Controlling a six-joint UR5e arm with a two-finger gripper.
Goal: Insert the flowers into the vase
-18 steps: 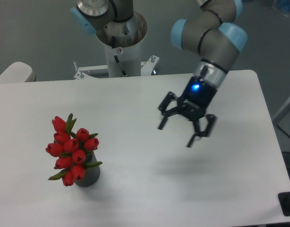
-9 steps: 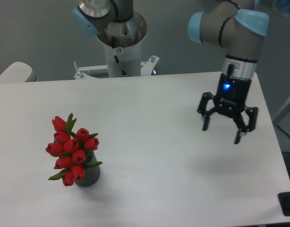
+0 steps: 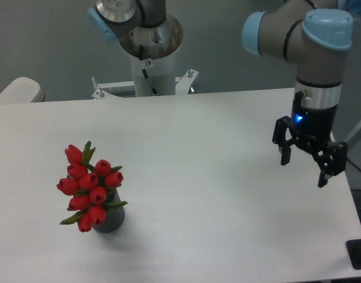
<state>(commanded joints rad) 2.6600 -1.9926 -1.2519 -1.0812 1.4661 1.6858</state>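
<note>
The flowers (image 3: 89, 187) stand in the vase (image 3: 109, 218) at the front left part of the white counter (image 3: 186, 177). The bunch is a tight group of red tulip buds with some green leaves between them, and it is wider than the vase, so it hides the mouth of the vase and most of its upper side. The bunch leans to the left and up from the vase, and the highest bud is at the upper left. Only the lower part of the dark grey vase shows under the buds; it stands upright on the counter, and a soft shadow lies beside it on the right. The hand (image 3: 304, 169) is well apart from the flowers, on the far right side, above the counter near its right edge. It is released: its two black fingers (image 3: 284, 147) are spread wide and there is nothing between them. The fingers point down, and the hand is a little tilted, so the right finger is lower in the picture than the left one. A small blue light shines on the wrist above the hand. The arm (image 3: 315, 59), grey with light blue joints, comes down to the hand from the upper right corner. Behind the counter, in the upper middle, stands the white base column (image 3: 152, 59) of the robot.
</note>
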